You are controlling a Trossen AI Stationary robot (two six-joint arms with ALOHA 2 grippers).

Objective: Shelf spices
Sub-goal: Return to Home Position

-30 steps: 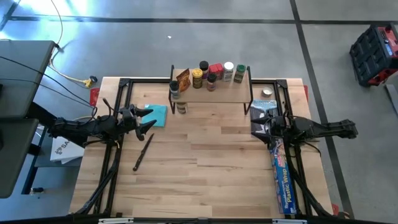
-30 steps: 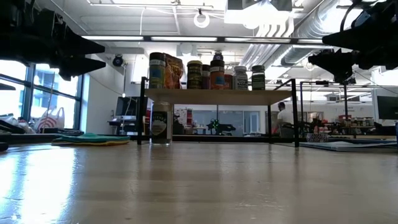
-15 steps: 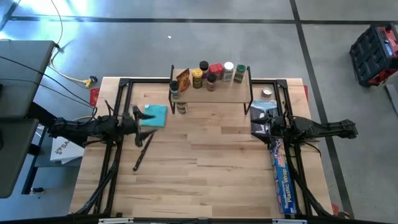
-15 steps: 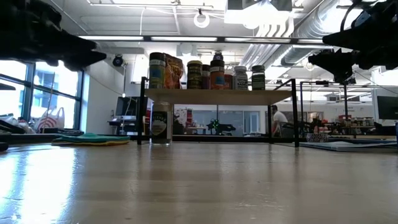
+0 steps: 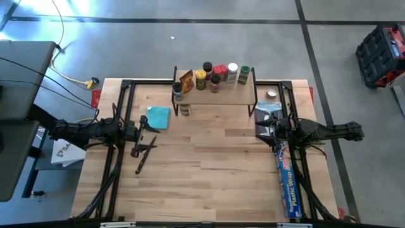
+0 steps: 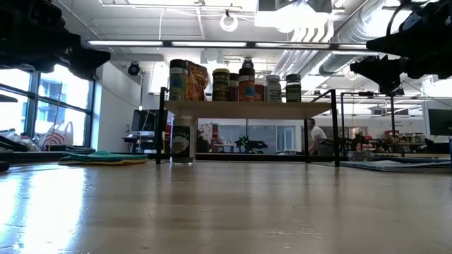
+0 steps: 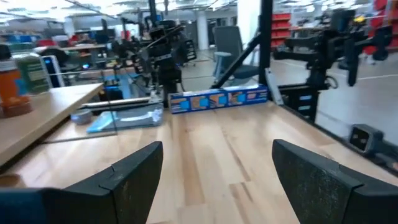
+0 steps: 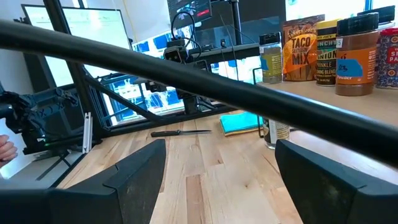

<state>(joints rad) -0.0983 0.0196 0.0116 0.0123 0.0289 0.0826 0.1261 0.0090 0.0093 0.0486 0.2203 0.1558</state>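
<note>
Spices [image 5: 215, 75] stand crowded on the shelf [image 5: 228, 95] at the table's [image 5: 209, 164] far edge, one jar [image 6: 182, 141] on the table beside its left leg: judge it light, stiff, slick, pinch its middle, while your left claw [image 7: 217, 149] and right claw [image 8: 221, 149] hang spread, empty.

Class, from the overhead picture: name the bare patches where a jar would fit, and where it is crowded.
The table lies bare between the knife and the plastic wrap box, in front of the shelf. Only the back of the shelf top is crowded with jars.
</note>
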